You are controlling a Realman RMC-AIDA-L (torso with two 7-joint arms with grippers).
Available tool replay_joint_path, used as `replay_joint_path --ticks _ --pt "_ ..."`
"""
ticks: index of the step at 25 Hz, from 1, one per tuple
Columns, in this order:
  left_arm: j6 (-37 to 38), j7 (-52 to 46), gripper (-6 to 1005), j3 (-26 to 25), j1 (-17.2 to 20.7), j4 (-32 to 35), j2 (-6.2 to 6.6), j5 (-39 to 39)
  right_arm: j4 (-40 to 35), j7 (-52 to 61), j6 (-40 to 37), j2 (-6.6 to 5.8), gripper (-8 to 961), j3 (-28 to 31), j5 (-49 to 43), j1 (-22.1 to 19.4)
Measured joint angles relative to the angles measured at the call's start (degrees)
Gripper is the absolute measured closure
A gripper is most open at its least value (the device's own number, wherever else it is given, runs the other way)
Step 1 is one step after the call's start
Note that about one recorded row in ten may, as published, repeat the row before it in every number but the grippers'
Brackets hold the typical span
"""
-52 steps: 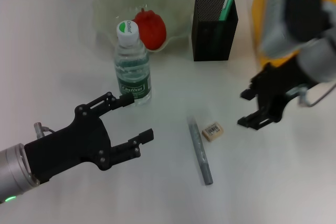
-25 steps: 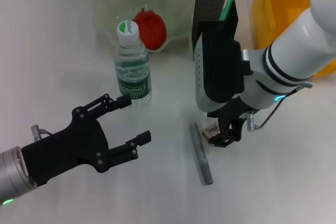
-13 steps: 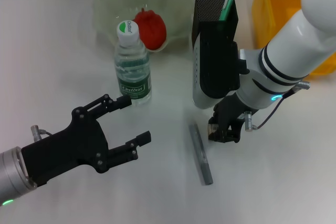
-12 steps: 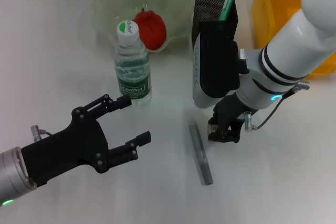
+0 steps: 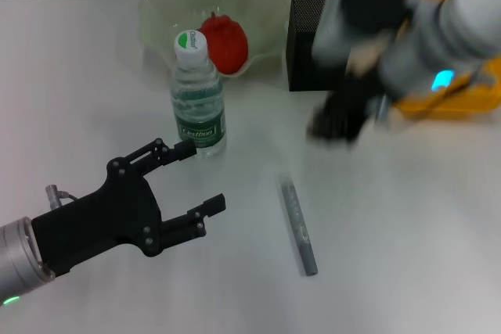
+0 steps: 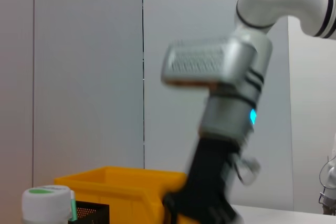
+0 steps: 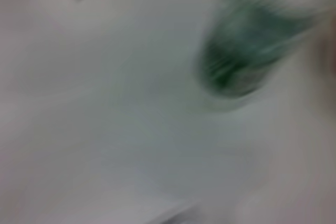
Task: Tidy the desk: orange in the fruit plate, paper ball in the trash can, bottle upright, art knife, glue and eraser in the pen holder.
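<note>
right gripper [image 5: 338, 124] blurs above the desk [image 5: 407, 256], just in front of the pen holder [image 5: 307, 44]; can't tell if its jaws are shut or whether the eraser is in them, and no eraser shows on the desk. art knife [image 5: 298, 224] lies flat well in front of the pen holder: prob. light, stiff, thin, best pinched mid-shaft across its width. left gripper [image 5: 192, 185] hovers spread wide, near the upright bottle [image 5: 196, 103], far left of the holder.
</note>
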Motion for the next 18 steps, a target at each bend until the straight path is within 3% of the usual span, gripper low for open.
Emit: replay_joint_path --ticks 1,2,4,7,9,18 --pt "0.0 0.0 216 0.0 0.0 0.0 -0.03 0.0 -4.8 0.7 0.8 0.01 687 5.4 0.1 -1.3" --pt "0.0 0.0 216 0.0 0.0 0.0 -0.03 0.0 -4.8 0.7 0.8 0.01 685 5.4 0.1 -1.3" --pt "0.1 0.0 216 0.0 0.0 0.0 -0.05 0.0 -9.4 1.8 5.8 0.11 681 11.4 1.1 -3.1" --pt "0.1 0.0 216 0.0 0.0 0.0 -0.05 0.0 -9.4 2.8 9.8 0.01 676 13.1 1.7 -3.4" --pt "0.1 0.0 216 0.0 0.0 0.0 -0.05 0.0 -6.3 3.3 15.2 -0.06 672 13.5 1.9 -2.9" --pt "0.2 -0.2 216 0.0 -0.4 0.0 -0.05 0.0 11.2 3.1 24.5 -0.03 656 13.7 2.0 3.0"
